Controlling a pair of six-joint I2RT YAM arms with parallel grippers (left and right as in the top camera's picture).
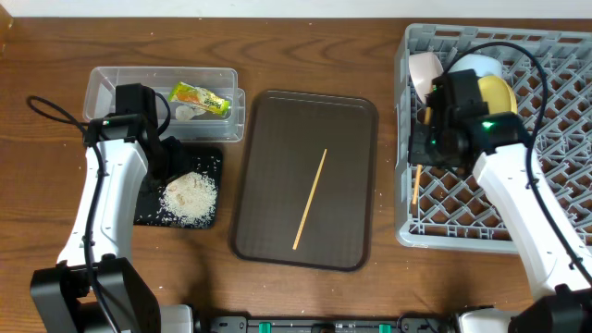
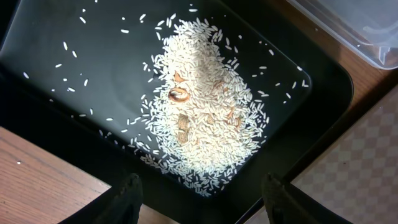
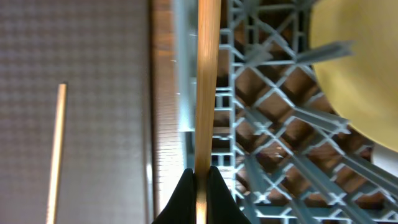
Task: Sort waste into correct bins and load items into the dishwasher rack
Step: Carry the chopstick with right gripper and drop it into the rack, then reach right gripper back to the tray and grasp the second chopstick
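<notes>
My right gripper [image 3: 200, 177] is shut on a wooden chopstick [image 3: 207, 81] and holds it over the left edge of the grey dishwasher rack [image 1: 555, 148]; the stick also shows in the overhead view [image 1: 416, 180]. The second chopstick [image 1: 310, 199] lies on the brown serving tray [image 1: 268, 139]. A yellow plate [image 1: 495, 92], a white bowl [image 1: 476, 67] and a pale bowl [image 1: 424, 74] stand in the rack. My left gripper [image 2: 202, 199] is open above the black tray [image 2: 74, 74], which holds a pile of rice [image 2: 208, 121]. The snack wrapper [image 1: 199, 100] and white scrap [image 1: 188, 113] lie in the clear tub [image 1: 111, 83].
The black tray [image 1: 208, 162] sits just in front of the clear tub at the left. The brown serving tray lies between it and the rack. Cables [image 1: 51, 109] loop over the rack [image 1: 536, 65] and beside the left arm.
</notes>
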